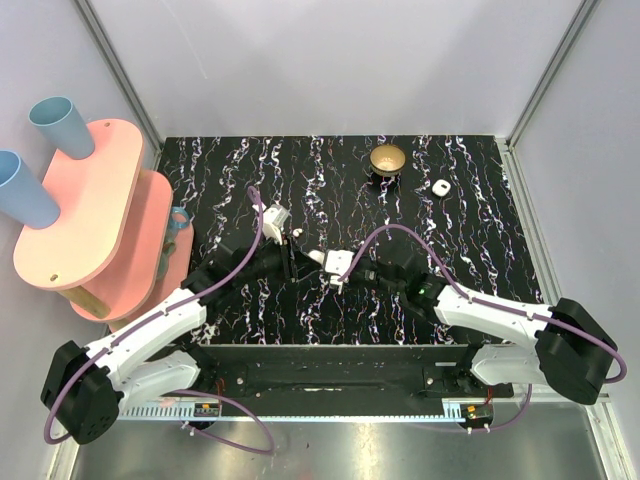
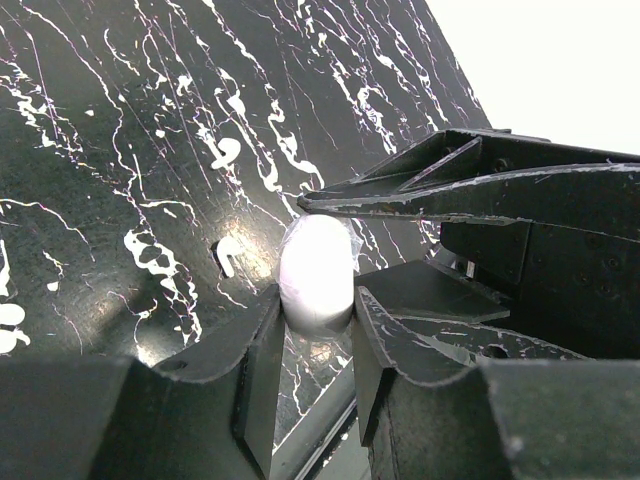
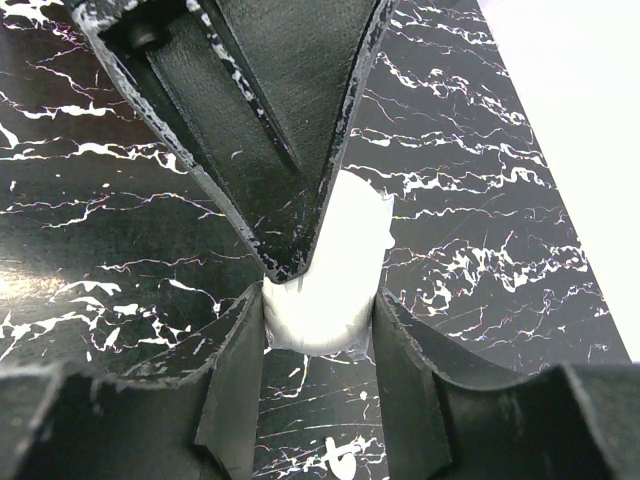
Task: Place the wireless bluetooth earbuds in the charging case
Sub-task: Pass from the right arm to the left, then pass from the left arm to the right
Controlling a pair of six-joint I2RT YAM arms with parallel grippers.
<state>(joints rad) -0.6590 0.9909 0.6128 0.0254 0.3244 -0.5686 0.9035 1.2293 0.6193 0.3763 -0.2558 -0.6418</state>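
Charging case (image 2: pixel 316 265): well to the near side of the gold dish (image 1: pixel 387 159), over the worktop (image 1: pixel 470 240). Left fingers (image 2: pixel 255 370) and right fingers (image 3: pixel 235 380) are both clenched on it, crosswise. Probable earbud (image 1: pixel 438 187): on the table just behind the grippers, left arm nearer.

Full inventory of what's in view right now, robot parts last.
charging case: 1, white, table centre, clamped from two sides
earbuds: at least 2 seen, white, on the table near the grippers; too small to be sure
gold dish: 1, gold on a black base, far centre of the table
cups: 2, blue, on the pink stand
pink stand: 1, two tiers, left of the table
teal loop: 1, at the stand's edge; unclear what it is
table: 1, black with white veins
left gripper: 1, black, shut on the charging case
right gripper: 1, black, shut on the charging case
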